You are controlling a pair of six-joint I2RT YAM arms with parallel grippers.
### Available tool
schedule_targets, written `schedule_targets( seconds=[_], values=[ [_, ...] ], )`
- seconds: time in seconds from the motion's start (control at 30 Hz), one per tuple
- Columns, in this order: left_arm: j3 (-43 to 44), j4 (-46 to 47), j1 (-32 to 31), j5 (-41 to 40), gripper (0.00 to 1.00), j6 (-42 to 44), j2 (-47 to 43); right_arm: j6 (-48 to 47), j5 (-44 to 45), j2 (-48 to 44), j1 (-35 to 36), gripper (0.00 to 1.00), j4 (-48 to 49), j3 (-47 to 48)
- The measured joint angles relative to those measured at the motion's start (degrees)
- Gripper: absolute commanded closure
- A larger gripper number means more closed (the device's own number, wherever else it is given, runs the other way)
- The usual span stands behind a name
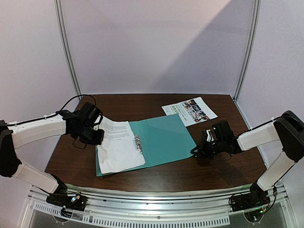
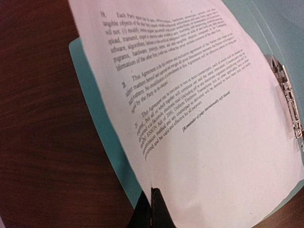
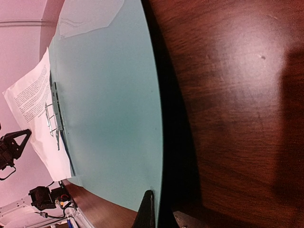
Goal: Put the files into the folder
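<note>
On the dark wooden bench [image 1: 213,166] the teal folder [image 1: 166,140] lies open and flat, its spine running roughly from near to far, with the metal clip [image 1: 138,144] at the fold. The text sheet [image 1: 118,147] already covers the folder's left half. Its long axis is almost parallel to the spine, and its right edge reaches the clip.

The left claw [image 1: 97,137] is pressed together on that sheet's outer left edge. In the left wrist view the dark fingers [image 2: 153,209] pinch the paper at its rim, and the page rises away from them above the teal card. The right claw [image 1: 200,148] sits at the outer edge of the folder's right half. Its wrist view shows one finger over the card and one under it, so I judge that it is closed on that edge and holding it slightly off the wood. The grip itself is at the very bottom of the picture and hard to make out.

The photo sheet [image 1: 190,110] is not in the folder. It lies on bare wood just beyond the folder's far right corner, with its long axis slanting left to right. From the right claw it is farther back and a little to the left. From the left claw it is well apart, across the whole folder. The right arm is therefore clearly the nearer one, and fetching that page probably means first letting go of the folder edge.
</note>
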Motion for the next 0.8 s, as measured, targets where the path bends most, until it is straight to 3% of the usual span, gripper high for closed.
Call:
schedule_targets(
  seconds=[0.27, 0.8],
  values=[
    [2.82, -0.07, 0.17, -0.74, 1.0, 4.31, 5.03, -0.28, -0.02, 0.0, 0.0, 1.0, -0.07, 0.02],
    [5.92, -3.69, 0.26, -3.37, 1.0, 7.78, 6.6, -0.9, -0.04, 0.0, 0.0, 1.0, -0.13, 0.04]
  ],
)
